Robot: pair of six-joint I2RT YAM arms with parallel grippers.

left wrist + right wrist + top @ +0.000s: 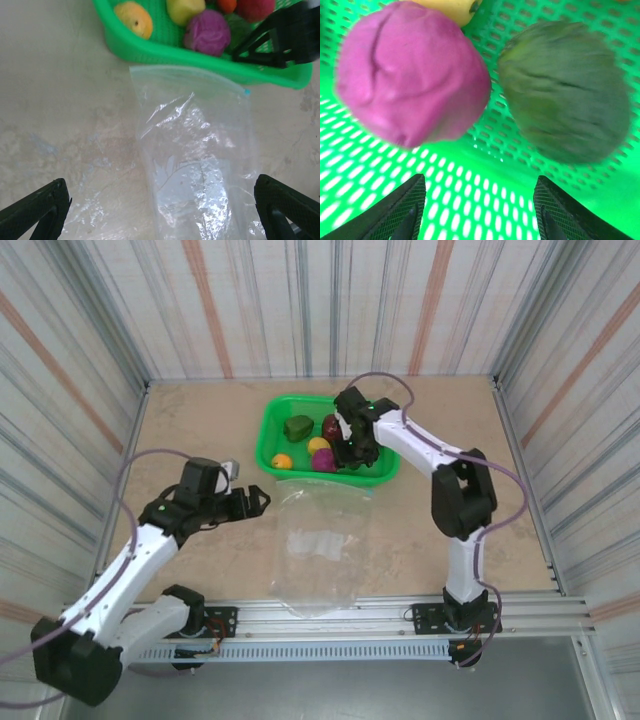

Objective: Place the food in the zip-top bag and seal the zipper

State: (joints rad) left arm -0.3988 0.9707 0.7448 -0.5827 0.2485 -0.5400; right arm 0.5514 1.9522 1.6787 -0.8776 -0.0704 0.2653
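Observation:
The food lies in a green mesh basket (pixel 272 430): a dark green piece (pixel 298 427), a maroon one (pixel 331 426), a yellow one (pixel 318 445), a purple one (pixel 323 461) and a yellow-orange one (pixel 283 461). The clear zip-top bag (pixel 318 545) lies flat in front of the basket, its zipper (pixel 180 71) along the edge nearest it. My left gripper (pixel 255 500) hovers open over the bag (pixel 200 150), fingers wide either side. My right gripper (pixel 480 195) is open inside the basket, empty, just short of the purple piece (pixel 412 75) and a dark green piece (pixel 565 90).
The basket's near wall (pixel 150 50) stands between the food and the bag's mouth. Striped walls close in the table on three sides. A metal rail (pixel 330 625) with both arm bases runs along the near edge. Bare tabletop (pixel 190 420) lies left of the basket.

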